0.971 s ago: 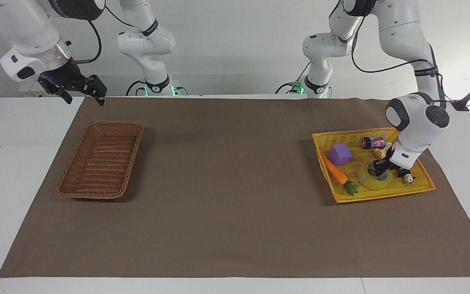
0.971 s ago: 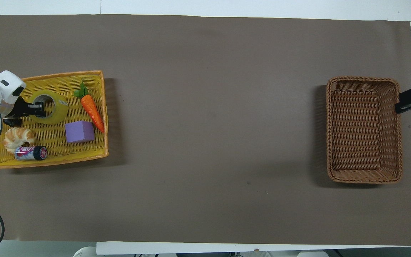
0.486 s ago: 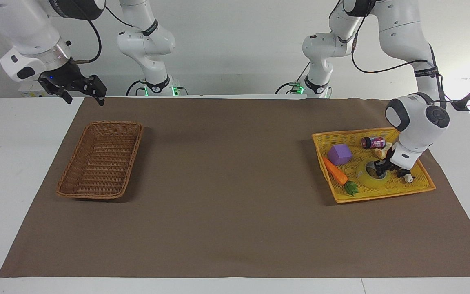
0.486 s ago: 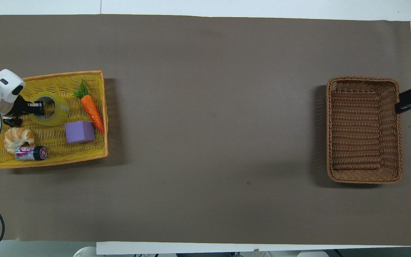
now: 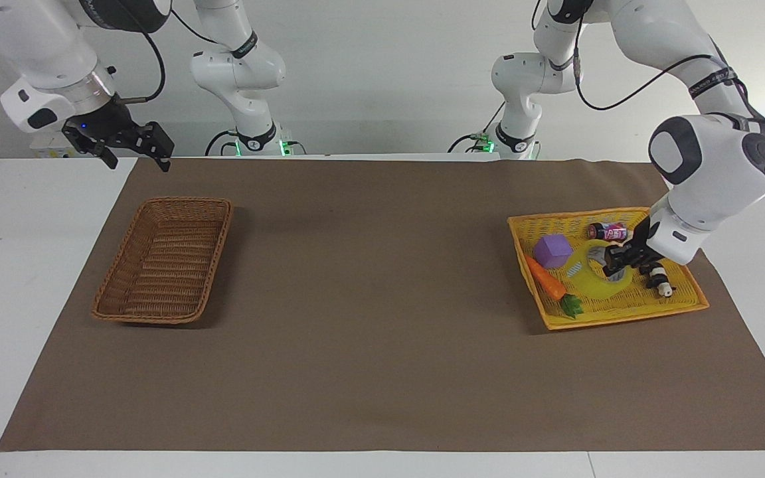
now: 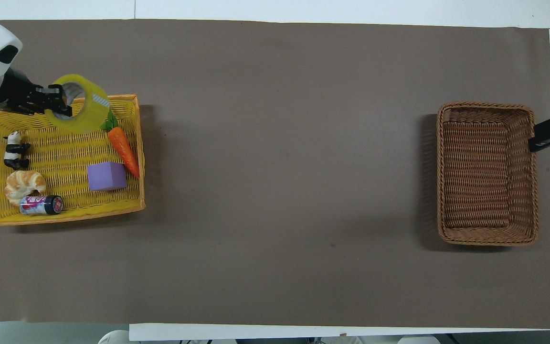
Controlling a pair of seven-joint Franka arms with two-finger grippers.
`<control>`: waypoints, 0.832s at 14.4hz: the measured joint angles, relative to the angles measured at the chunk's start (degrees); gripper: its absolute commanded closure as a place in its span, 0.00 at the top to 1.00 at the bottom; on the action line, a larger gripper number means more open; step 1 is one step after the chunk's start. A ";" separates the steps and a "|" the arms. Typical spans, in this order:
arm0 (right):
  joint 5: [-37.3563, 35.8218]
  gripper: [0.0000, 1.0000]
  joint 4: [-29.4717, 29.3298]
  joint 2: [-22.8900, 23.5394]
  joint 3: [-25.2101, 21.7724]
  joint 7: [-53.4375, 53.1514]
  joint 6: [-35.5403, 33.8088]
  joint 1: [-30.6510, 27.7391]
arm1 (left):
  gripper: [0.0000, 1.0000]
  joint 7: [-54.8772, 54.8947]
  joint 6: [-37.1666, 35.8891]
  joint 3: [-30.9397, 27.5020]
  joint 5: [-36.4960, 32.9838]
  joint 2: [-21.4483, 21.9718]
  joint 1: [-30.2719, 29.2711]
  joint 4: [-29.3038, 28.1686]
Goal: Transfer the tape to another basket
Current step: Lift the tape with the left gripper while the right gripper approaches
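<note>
Left claw (image 5: 611,260) has raised the tape (image 5: 593,277) clear of the yellow tray (image 5: 628,312) floor, roll now tilted; toy panda (image 6: 15,150) beneath the arm is uncovered.

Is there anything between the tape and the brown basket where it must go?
Nothing visible. The left gripper holds the tape raised over the yellow tray. The brown mat between it and the brown wicker basket is bare. The right gripper waits beside that basket.

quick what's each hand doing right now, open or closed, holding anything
Left hand: closed on the tape, lifted over the yellow tray.
Right hand: open, holding nothing, waiting in the air by the basket.
</note>
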State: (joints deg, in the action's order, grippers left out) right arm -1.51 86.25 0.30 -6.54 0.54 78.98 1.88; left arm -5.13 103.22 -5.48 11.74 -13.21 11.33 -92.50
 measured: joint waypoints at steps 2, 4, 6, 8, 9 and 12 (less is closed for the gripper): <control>0.00 0.99 0.00 0.00 0.00 0.00 0.00 0.00 | 0.00 -8.14 -0.49 0.24 1.32 0.23 6.42 0.90; 0.00 0.99 0.00 0.00 0.00 0.00 0.00 0.00 | 0.00 -16.08 0.24 0.40 1.69 0.36 14.00 1.01; 0.00 0.99 0.00 0.00 -0.14 0.00 0.00 -0.26 | 0.00 -23.03 4.58 0.49 3.88 0.36 19.33 1.07; 0.55 0.99 0.22 -0.05 -0.25 2.73 -0.06 -0.93 | 0.00 -24.53 6.53 0.43 5.84 0.36 20.58 1.07; 3.24 0.99 0.62 -0.12 -0.31 5.08 0.11 -1.21 | 0.00 -24.53 6.51 0.17 6.02 0.36 20.54 1.07; 18.33 0.99 3.29 -0.38 -0.41 7.49 3.22 -2.59 | 0.00 -24.49 4.71 -0.40 6.16 0.36 20.47 1.06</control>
State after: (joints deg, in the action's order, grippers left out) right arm 16.82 89.55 -0.08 -6.95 8.03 82.20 -0.70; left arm -29.62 107.93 -5.88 17.90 -12.85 31.79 -91.44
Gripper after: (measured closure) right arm 0.004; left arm 0.780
